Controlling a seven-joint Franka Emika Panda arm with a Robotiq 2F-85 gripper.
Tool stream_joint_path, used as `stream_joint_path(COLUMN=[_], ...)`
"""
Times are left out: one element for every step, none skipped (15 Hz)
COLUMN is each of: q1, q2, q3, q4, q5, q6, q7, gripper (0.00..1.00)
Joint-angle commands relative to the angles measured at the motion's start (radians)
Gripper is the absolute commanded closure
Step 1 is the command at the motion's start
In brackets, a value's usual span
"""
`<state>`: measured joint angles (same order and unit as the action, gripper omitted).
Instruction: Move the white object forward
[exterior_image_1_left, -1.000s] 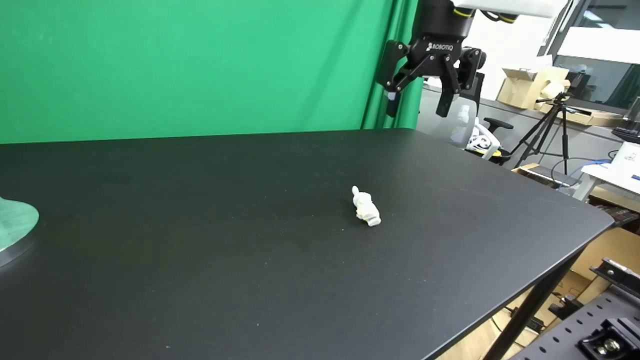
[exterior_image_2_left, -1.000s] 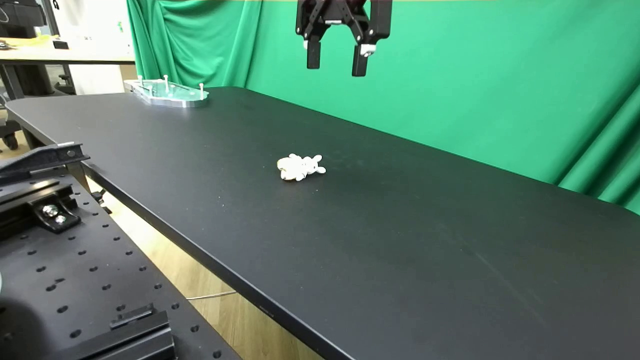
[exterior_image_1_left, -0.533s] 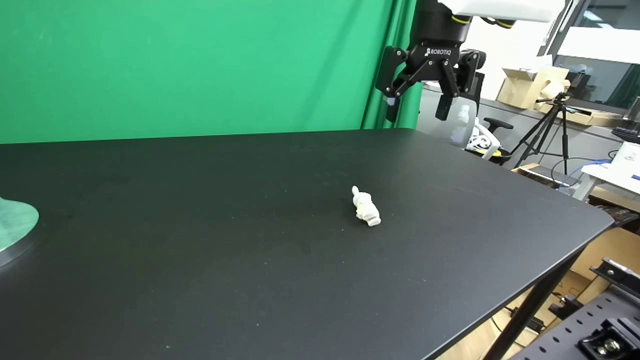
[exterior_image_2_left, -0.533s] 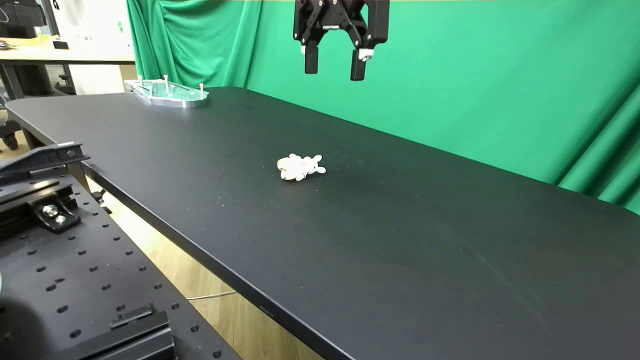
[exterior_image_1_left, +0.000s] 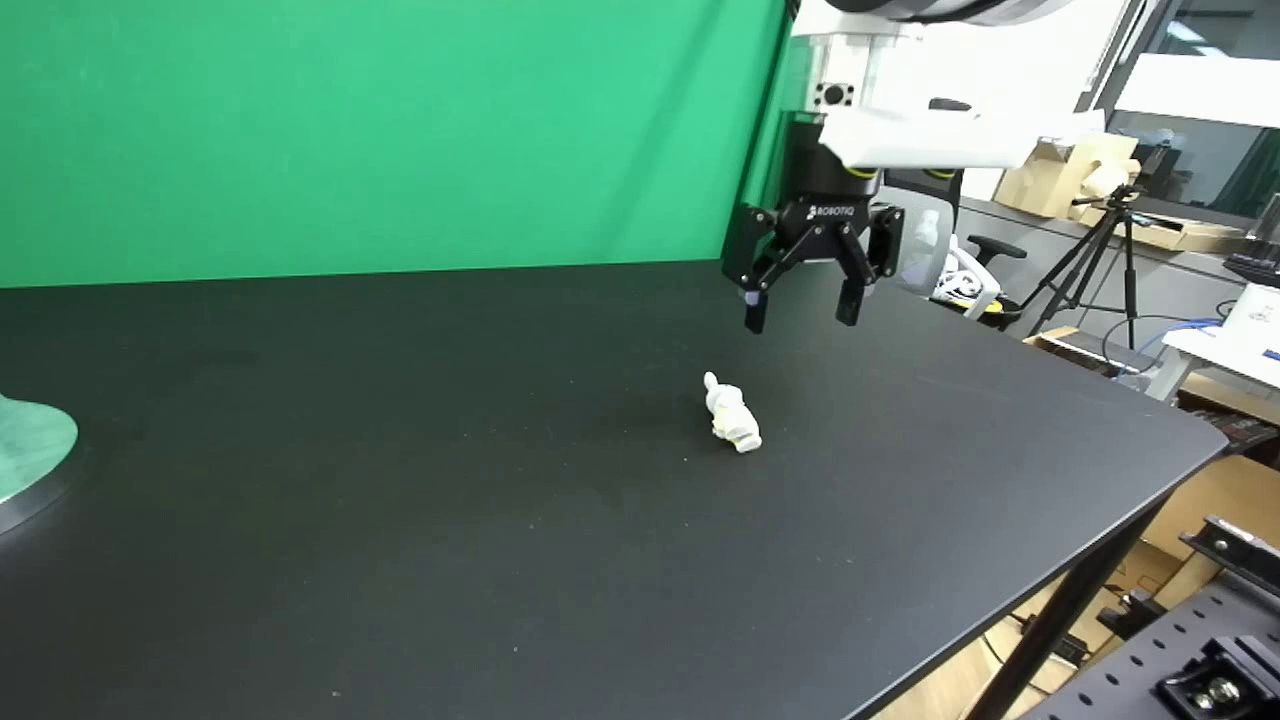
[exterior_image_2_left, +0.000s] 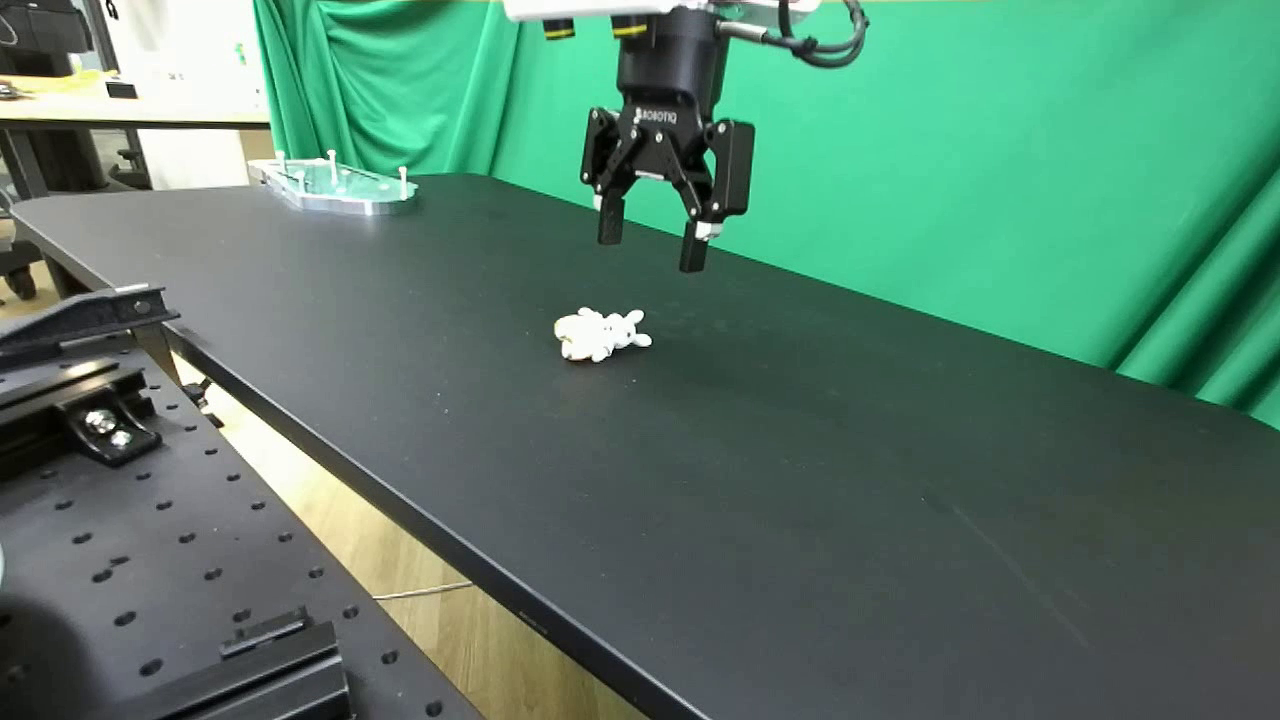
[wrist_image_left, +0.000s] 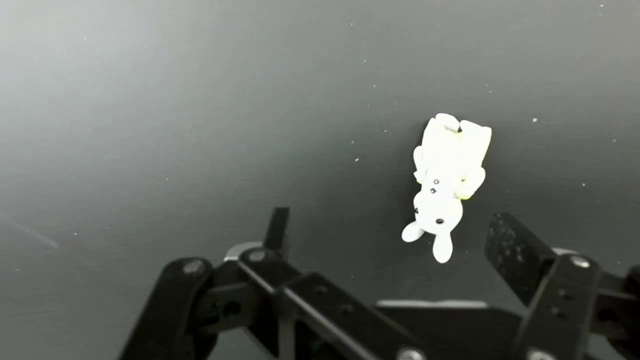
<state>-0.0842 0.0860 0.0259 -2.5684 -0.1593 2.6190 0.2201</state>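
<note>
The white object (exterior_image_1_left: 733, 414) is a small rabbit-shaped figure with two ears, lying flat on the black table. It also shows in an exterior view (exterior_image_2_left: 598, 334) and in the wrist view (wrist_image_left: 447, 155), where its ears point towards the gripper's base. My gripper (exterior_image_1_left: 803, 314) is open and empty, pointing down above the table and apart from the figure; it also shows in an exterior view (exterior_image_2_left: 651, 247). In the wrist view the ears reach between the open fingers (wrist_image_left: 390, 222), nearer the right finger, with the body beyond the fingertips.
The black table (exterior_image_1_left: 450, 560) has a pale green round disc (exterior_image_1_left: 32, 445) at its edge in an exterior view. A clear greenish plate with pegs (exterior_image_2_left: 345, 190) stands at a table end. A green curtain (exterior_image_2_left: 950, 150) hangs behind. A perforated metal bench (exterior_image_2_left: 200, 540) adjoins the table.
My gripper has come down towards the table and nearer the white figure, staying open. The figure has not moved.
</note>
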Motion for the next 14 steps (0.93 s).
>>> stream_joint_path(q1=[0.037, 0.046, 0.055, 0.063, 0.074, 0.081, 0.091, 0.093, 0.096, 0.096, 0.097, 0.097, 0.097, 0.095], q2=[0.152, 0.183, 0.210, 0.234, 0.257, 0.276, 0.293, 0.308, 0.320, 0.328, 0.333, 0.337, 0.339, 0.338], q3=[-0.025, -0.023, -0.019, -0.016, -0.014, -0.010, -0.009, -0.003, -0.001, 0.003, 0.005, 0.006, 0.007, 0.010], q4=[0.103, 0.122, 0.139, 0.156, 0.174, 0.189, 0.202, 0.213, 0.221, 0.225, 0.228, 0.231, 0.232, 0.233], q5=[0.025, 0.038, 0.053, 0.066, 0.073, 0.085, 0.096, 0.112, 0.128, 0.144, 0.155, 0.165, 0.173, 0.180], q6=[0.040, 0.048, 0.056, 0.061, 0.061, 0.058, 0.053, 0.046, 0.043, 0.040, 0.040, 0.039, 0.040, 0.038], q7=[-0.027, -0.035, -0.047, -0.059, -0.065, -0.076, -0.076, -0.088, -0.092, -0.101, -0.107, -0.112, -0.116, -0.123], gripper=[0.00, 0.00, 0.00, 0.00, 0.00, 0.00, 0.00, 0.09, 0.25, 0.33, 0.40, 0.49, 0.55, 0.62])
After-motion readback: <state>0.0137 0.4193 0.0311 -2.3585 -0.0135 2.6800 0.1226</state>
